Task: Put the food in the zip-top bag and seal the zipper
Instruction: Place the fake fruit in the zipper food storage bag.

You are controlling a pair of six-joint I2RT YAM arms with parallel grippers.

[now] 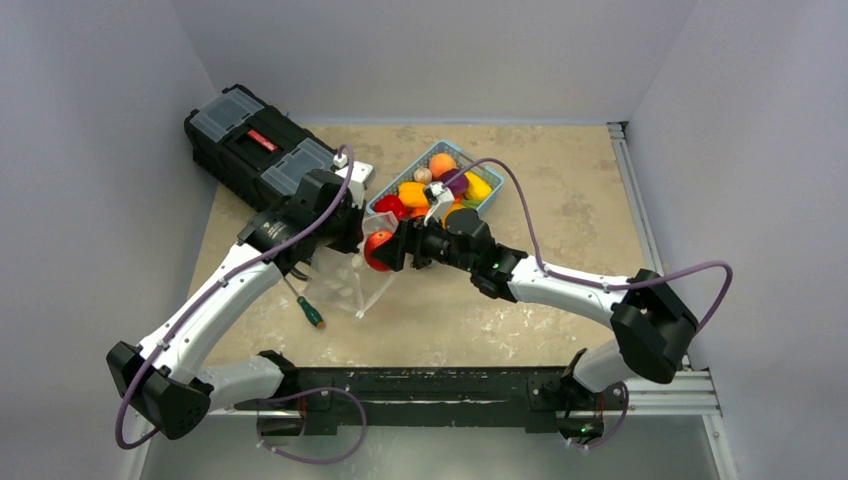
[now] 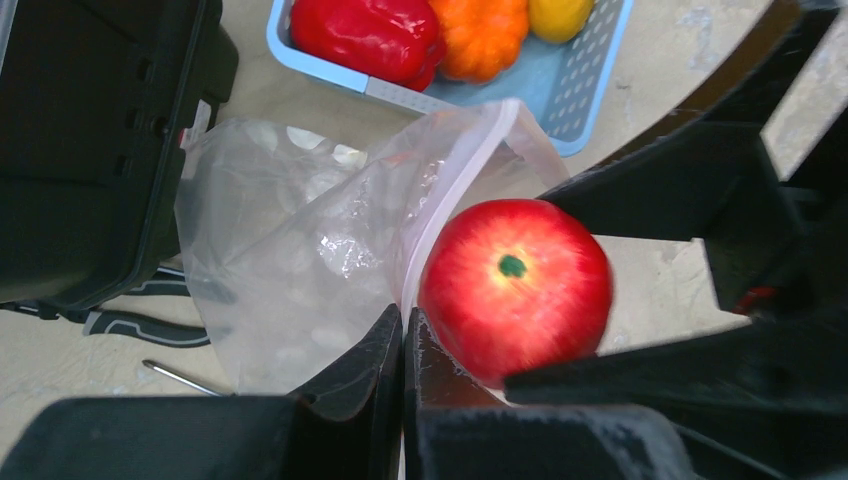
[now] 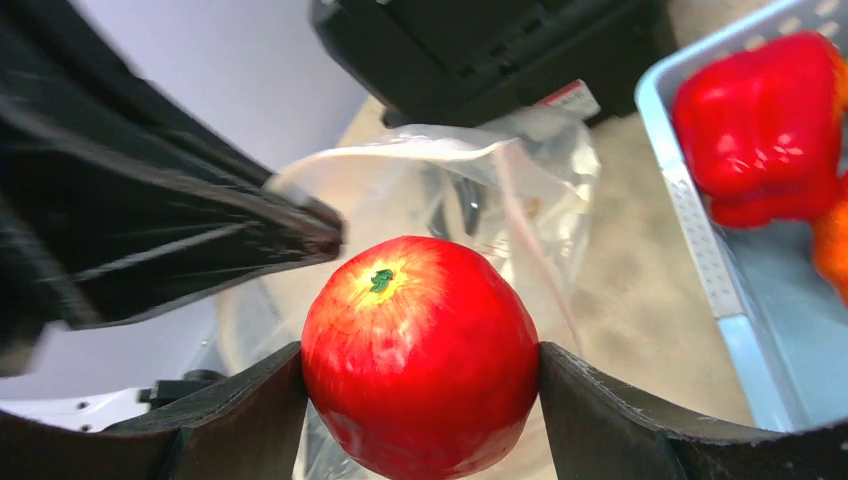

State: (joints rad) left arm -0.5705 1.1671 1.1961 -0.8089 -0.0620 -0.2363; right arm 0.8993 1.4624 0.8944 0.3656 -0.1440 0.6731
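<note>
My right gripper (image 3: pixel 420 365) is shut on a red apple (image 3: pixel 420 355) and holds it at the mouth of the clear zip-top bag (image 3: pixel 500 200). The apple also shows in the top view (image 1: pixel 378 250) and the left wrist view (image 2: pixel 515 285). My left gripper (image 2: pixel 405 325) is shut on the bag's mouth edge with the zipper strip (image 2: pixel 450 200) and holds it lifted. The bag (image 1: pixel 345 285) hangs floppy to the table. More food, a red pepper (image 2: pixel 370 35) and orange and yellow pieces, lies in the light blue basket (image 1: pixel 495 195).
A black toolbox (image 1: pixel 255 145) stands at the back left, close to the left gripper. A green-handled screwdriver (image 1: pixel 310 313) lies on the table just left of the bag. The basket (image 2: pixel 590 100) is right behind the bag.
</note>
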